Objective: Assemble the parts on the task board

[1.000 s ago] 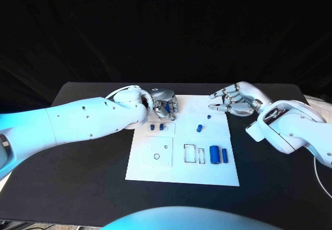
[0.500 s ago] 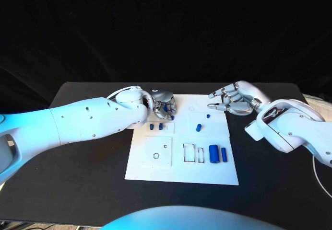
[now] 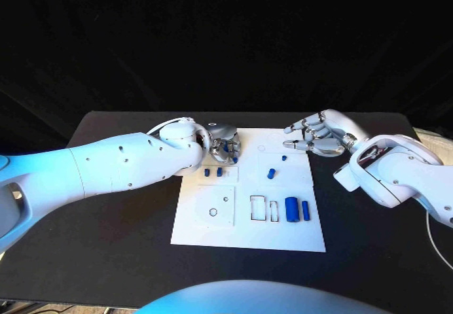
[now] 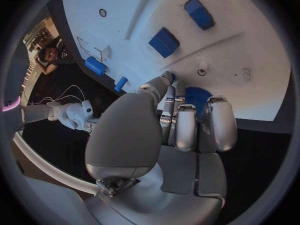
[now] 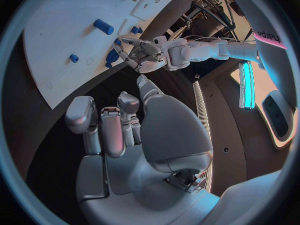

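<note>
A: Head view first, left to right; the left hand (image 3: 224, 143) sits over the task board (image 3: 250, 232) at its eleven o'clock corner, fingers curled down.

B: Holding something?

A: The left wrist view answers that; a ridged blue part (image 4: 197, 95) sits between the curled fingers (image 4: 185, 130), right at the board's edge; I judge it held; from the head camera only a sliver of blue shows under that hand.

B: And the rest of the board?

A: Two small blue parts (image 3: 213, 173) stand side by side just below the left hand, at about nine o'clock on the board; the outlined slots (image 3: 264, 209) near the centre look unfilled; one short blue part (image 3: 271, 174) stands at about twelve o'clock of the slots; a large blue cylinder (image 3: 292, 210) and a thin one beside it lie at four o'clock.

B: So how far along?

A: Partway, by my reading; several parts stand seated in the plates; one part is in hand, the others wait.

B: The right hand?

A: The right hand (image 3: 319, 138) hovers off the board's one o'clock corner, over the table (image 3: 123, 222); the right wrist view shows its fingers (image 5: 103, 130) apart with nothing in them, and also the left hand across the board.
</note>
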`<action>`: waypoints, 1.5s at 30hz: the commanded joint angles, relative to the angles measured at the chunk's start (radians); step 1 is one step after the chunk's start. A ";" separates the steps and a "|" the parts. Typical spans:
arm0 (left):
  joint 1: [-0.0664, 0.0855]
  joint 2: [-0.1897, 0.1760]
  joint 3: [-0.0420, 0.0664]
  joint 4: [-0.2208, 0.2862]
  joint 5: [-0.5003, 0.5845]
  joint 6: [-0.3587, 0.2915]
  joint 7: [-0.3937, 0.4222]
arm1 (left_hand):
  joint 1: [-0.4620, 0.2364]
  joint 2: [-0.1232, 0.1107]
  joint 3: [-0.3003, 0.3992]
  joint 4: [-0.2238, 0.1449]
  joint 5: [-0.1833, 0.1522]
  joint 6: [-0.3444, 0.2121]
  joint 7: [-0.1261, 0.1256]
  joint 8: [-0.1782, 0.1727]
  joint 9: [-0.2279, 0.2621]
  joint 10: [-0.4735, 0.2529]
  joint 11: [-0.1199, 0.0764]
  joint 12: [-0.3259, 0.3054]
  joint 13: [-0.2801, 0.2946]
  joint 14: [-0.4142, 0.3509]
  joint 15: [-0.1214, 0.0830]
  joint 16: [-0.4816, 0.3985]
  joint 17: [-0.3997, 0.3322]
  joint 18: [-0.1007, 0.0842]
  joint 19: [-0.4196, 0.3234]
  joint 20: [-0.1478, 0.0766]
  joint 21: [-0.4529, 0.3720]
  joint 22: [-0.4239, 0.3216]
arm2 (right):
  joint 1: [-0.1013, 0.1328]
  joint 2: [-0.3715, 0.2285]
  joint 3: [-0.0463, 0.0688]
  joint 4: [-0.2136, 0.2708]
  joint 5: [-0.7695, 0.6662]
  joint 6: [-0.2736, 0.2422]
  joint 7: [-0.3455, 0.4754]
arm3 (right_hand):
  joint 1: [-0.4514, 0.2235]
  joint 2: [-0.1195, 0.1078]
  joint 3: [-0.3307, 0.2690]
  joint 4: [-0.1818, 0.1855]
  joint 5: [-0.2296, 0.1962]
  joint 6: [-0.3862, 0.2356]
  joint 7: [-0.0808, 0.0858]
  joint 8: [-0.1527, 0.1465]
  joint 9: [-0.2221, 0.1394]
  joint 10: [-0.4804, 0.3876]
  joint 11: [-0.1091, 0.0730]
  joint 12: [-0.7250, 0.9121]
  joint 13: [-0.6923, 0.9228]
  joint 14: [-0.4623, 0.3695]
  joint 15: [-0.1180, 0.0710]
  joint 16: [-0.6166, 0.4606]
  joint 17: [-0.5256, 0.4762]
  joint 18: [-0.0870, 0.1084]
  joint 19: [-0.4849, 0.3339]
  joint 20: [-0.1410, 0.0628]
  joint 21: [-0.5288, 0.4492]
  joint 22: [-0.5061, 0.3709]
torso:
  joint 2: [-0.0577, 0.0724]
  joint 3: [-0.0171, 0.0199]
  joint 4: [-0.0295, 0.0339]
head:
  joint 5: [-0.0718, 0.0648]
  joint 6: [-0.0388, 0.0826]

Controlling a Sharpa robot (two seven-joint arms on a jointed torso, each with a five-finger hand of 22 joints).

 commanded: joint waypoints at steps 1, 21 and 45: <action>-0.001 0.006 0.000 -0.002 -0.007 0.020 0.002 | -0.004 0.002 0.007 -0.002 -0.004 0.008 -0.002 -0.006 -0.002 0.010 -0.001 -0.008 -0.002 0.043 -0.005 0.002 -0.002 -0.016 0.025 -0.002 0.004 0.037 | -0.001 0.001 0.000 0.002 -0.008 0.010 0.007 | 0.008 0.001 -0.006 -0.002 0.004 0.006 -0.001 0.002 0.001 -0.009 0.000 -0.004 0.000 0.045 -0.001 -0.004 0.001 0.009 -0.007 0.002 -0.006 0.000 | 0.000 0.0003 -0.0011 | 0.000 0.000; -0.007 0.020 0.000 -0.018 -0.003 0.052 -0.012 | 0.002 0.018 0.041 -0.018 -0.004 0.032 -0.002 -0.011 -0.006 0.043 -0.007 -0.020 -0.004 0.045 -0.006 0.005 -0.005 -0.016 0.023 -0.002 0.008 0.045 | -0.001 0.000 0.000 0.004 -0.008 0.013 0.004 | 0.008 0.001 -0.006 -0.002 0.004 0.006 -0.001 0.002 0.001 -0.009 0.000 -0.004 0.000 0.045 -0.001 -0.004 0.001 0.009 -0.007 0.002 -0.006 0.000 | 0.000 -0.0004 -0.0005 | -0.005 -0.005; -0.007 -0.037 0.025 0.045 0.081 -0.059 0.017 | 0.009 0.037 0.110 -0.084 -0.012 0.081 0.009 -0.019 -0.013 0.107 -0.008 -0.030 0.019 0.049 -0.001 0.019 0.001 -0.023 0.030 0.001 0.041 0.079 | -0.001 0.004 0.000 -0.001 -0.007 0.015 0.005 | 0.009 0.003 -0.006 -0.001 0.005 0.007 -0.001 0.002 0.002 -0.008 0.000 -0.001 0.001 0.045 -0.001 -0.004 0.002 0.009 -0.006 0.002 -0.006 0.001 | -0.001 0.0003 0.0007 | -0.007 0.000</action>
